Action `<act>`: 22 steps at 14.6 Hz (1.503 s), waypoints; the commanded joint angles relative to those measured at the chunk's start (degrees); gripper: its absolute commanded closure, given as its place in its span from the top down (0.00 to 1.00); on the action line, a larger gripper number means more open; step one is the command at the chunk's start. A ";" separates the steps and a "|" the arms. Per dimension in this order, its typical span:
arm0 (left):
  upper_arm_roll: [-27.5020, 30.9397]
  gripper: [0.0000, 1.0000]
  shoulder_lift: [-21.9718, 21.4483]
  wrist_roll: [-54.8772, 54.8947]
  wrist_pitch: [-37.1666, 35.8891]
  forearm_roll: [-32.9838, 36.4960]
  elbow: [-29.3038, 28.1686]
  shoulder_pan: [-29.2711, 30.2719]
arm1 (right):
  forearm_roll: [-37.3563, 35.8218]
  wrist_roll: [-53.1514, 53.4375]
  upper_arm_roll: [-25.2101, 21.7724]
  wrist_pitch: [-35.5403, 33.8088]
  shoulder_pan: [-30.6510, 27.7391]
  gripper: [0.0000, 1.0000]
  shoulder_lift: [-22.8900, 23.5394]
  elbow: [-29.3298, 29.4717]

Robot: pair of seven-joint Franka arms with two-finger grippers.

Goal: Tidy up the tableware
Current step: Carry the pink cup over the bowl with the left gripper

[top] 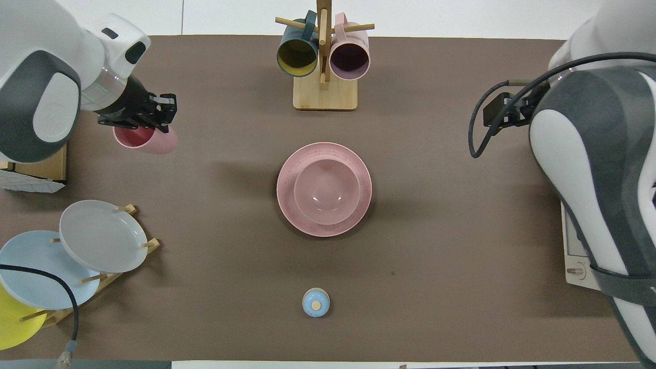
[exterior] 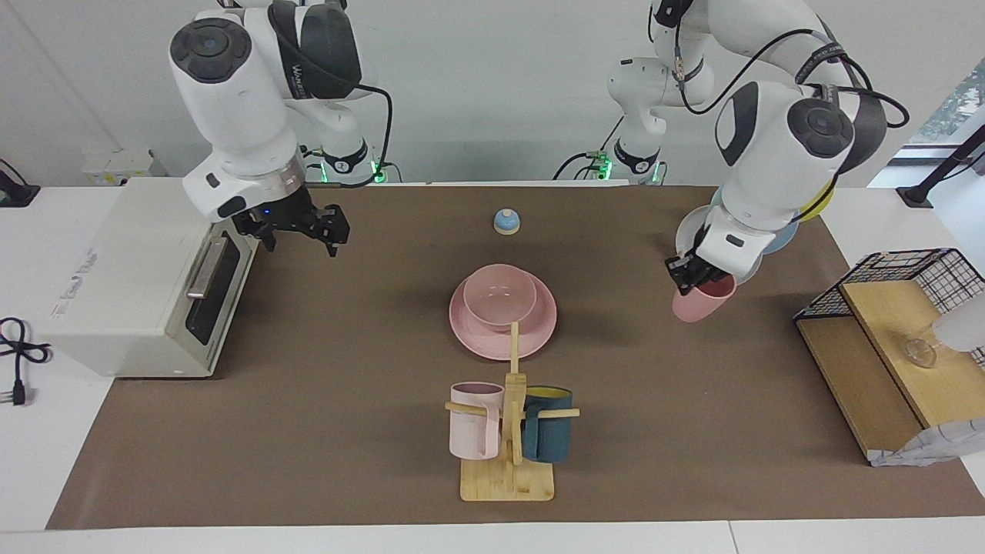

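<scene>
The pink bowl [exterior: 500, 296] [top: 326, 190] sits in the pink plate [exterior: 542, 332] [top: 359, 207] at the middle of the brown mat. My left gripper [exterior: 687, 275] [top: 148, 115] is shut on the rim of the small pink cup [exterior: 704, 302] [top: 154, 143] and holds it tilted high over the mat, toward the left arm's end, beside the plate rack. My right gripper [exterior: 304, 231] [top: 505, 110] hangs open and empty over the mat in front of the toaster oven.
A wooden mug tree [exterior: 508, 481] [top: 324, 95] with a pale pink and a dark blue mug stands farther from the robots than the plate. A small blue bell [exterior: 506, 221] [top: 315, 302] is nearer. Plate rack [top: 102, 236], toaster oven [exterior: 146, 285], wire shelf [exterior: 893, 346].
</scene>
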 commanded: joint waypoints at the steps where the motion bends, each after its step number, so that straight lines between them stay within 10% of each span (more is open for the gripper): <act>1: 0.73 0.00 2.91 -8.31 -2.57 -1.44 5.64 -5.60 | 1.07 -1.10 0.21 5.78 -2.18 1.00 -9.53 -14.48; 11: 0.82 0.00 9.33 -28.81 8.83 -2.67 5.13 -23.90 | 1.17 -13.67 0.48 7.02 -8.44 1.00 -14.46 -20.74; 22: 0.73 0.00 9.51 -31.98 17.46 -3.02 -4.89 -25.40 | 0.99 -13.93 0.21 9.12 -9.85 1.00 -13.85 -20.40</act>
